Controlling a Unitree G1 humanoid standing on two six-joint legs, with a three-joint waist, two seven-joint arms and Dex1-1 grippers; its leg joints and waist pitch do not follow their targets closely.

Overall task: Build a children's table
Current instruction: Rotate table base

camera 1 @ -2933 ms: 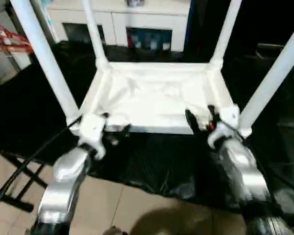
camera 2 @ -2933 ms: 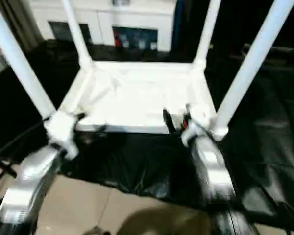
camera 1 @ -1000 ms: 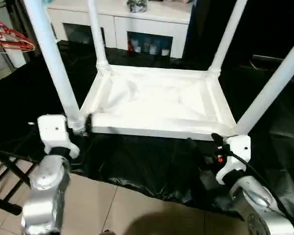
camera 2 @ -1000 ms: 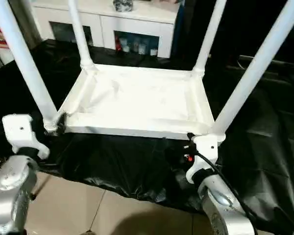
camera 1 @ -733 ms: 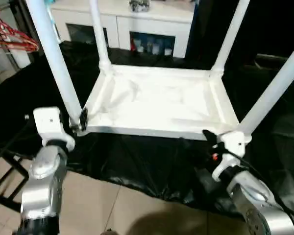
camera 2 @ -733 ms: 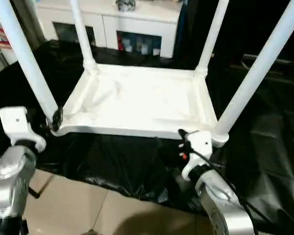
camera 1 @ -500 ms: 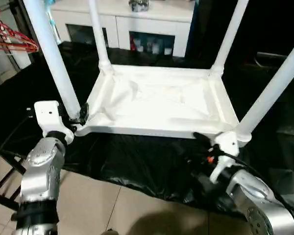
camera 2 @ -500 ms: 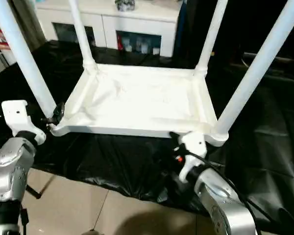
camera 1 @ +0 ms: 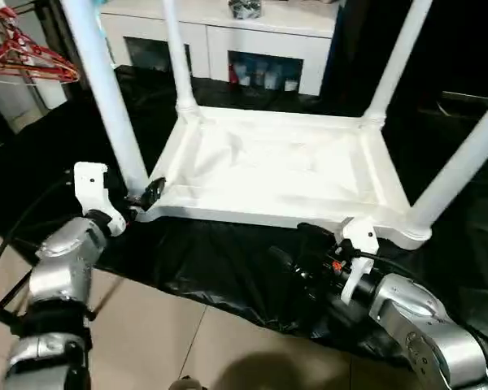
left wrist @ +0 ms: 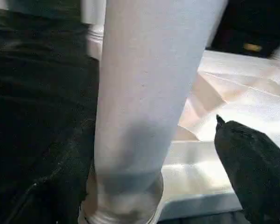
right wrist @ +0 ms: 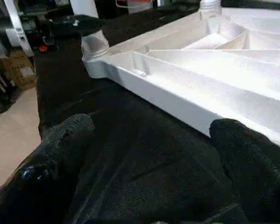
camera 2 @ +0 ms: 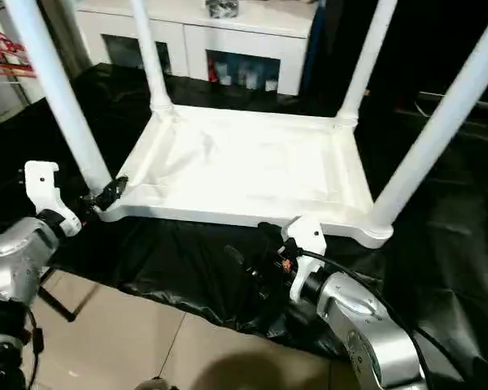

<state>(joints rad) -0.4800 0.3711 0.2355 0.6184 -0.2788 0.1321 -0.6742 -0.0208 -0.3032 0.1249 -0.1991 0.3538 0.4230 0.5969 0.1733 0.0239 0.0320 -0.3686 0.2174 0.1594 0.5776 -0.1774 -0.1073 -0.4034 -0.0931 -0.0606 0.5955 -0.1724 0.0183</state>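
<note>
The children's table (camera 1: 276,166) lies upside down on black sheeting, ribbed underside up, with four white legs standing in its corner sockets. My left gripper (camera 1: 142,195) is open at the base of the near-left leg (camera 1: 106,89). One black finger (left wrist: 252,158) stands close beside that leg (left wrist: 149,93), over the table's corner. My right gripper (camera 2: 256,252) is open and holds nothing. It sits low over the sheeting just in front of the table's near rim (right wrist: 177,93), left of the near-right leg (camera 1: 464,162). Its two fingers (right wrist: 51,163) are spread wide.
Black sheeting (camera 1: 228,268) covers the low platform and ends at a tiled floor (camera 1: 163,341) in front. A white cabinet with glass doors (camera 1: 228,41) stands behind the table. Red hangers (camera 1: 24,61) hang at far left. A black cable (camera 1: 16,236) trails from my left arm.
My left gripper has come in toward the near-left leg's base. My right gripper has slid left along the near rim, away from the near-right corner. Both stayed open.
</note>
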